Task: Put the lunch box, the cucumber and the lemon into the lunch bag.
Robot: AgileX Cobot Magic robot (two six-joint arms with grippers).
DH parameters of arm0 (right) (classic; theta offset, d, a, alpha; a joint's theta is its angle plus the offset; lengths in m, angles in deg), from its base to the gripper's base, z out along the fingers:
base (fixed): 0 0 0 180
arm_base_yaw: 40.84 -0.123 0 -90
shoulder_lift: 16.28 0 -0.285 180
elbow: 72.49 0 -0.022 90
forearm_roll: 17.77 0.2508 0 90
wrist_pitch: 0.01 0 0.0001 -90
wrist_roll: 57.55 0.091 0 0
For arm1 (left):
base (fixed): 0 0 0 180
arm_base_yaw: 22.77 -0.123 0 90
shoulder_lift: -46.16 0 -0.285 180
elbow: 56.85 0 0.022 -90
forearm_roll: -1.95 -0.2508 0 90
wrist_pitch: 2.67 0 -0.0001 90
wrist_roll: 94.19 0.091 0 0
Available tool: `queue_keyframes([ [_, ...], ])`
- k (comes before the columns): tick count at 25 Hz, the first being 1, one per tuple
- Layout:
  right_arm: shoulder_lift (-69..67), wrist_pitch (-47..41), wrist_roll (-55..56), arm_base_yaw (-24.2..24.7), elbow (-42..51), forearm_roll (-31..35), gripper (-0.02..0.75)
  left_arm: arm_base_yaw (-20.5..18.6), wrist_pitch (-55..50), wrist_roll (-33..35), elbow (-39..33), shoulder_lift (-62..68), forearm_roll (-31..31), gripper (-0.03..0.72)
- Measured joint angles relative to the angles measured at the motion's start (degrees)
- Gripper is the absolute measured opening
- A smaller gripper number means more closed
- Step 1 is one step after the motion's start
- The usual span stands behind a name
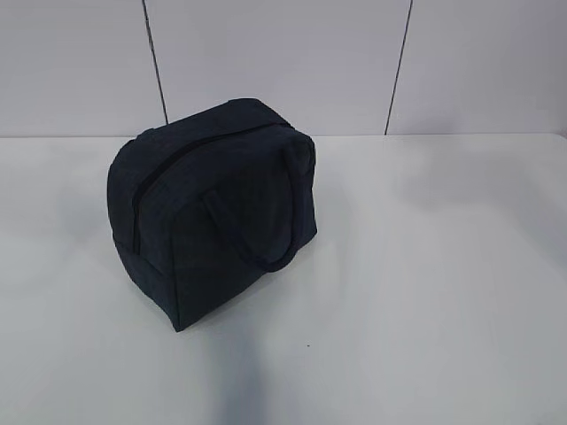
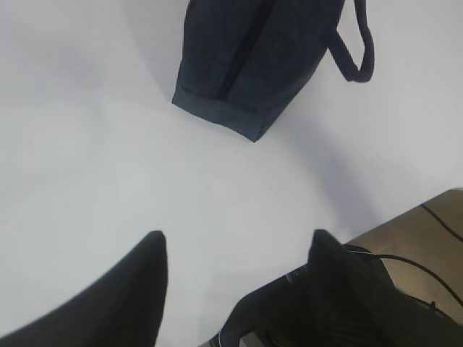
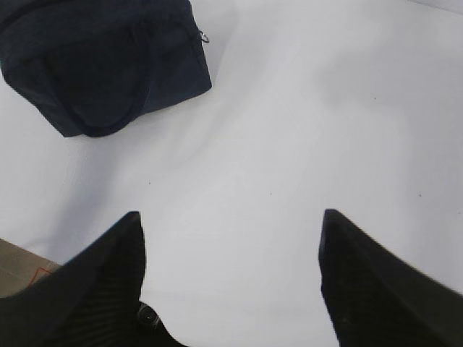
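Navy fabric: one lunch bag (image 1: 213, 208), two handles (image 1: 266, 221)

Bright, even light; soft shadows on the table (image 1: 425, 292); wrist views slightly blurred.

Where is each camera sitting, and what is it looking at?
Exterior view: in front of the table, looking down at a slant on the lunch bag; no robot part shows.
Left wrist view: on the left arm, looking down past the open left gripper at the white table.
Right wrist view: on the right arm, looking down past the open right gripper.
All three views share the lunch bag and table.
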Motion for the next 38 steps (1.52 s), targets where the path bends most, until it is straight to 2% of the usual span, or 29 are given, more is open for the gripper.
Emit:
queue_keyframes([
  [10,29.69,1.34,0.21,0.00,24.64,-1.75,0.566,0.00,2.89,0.00,-20.33,-25.98,-0.82,0.442],
  [18,44.45,2.78,0.21,0.00,41.22,-7.43,0.566,0.00,6.66,0.00,-34.39,-39.08,-3.55,0.442],
  [23,46.72,5.19,0.21,0.00,46.95,-9.10,0.566,0.00,8.86,0.00,-35.82,-41.47,-3.94,0.442],
  [38,46.72,6.37,0.21,0.00,47.42,-9.23,0.566,0.00,8.83,0.00,-36.80,-41.59,-6.67,0.424],
])
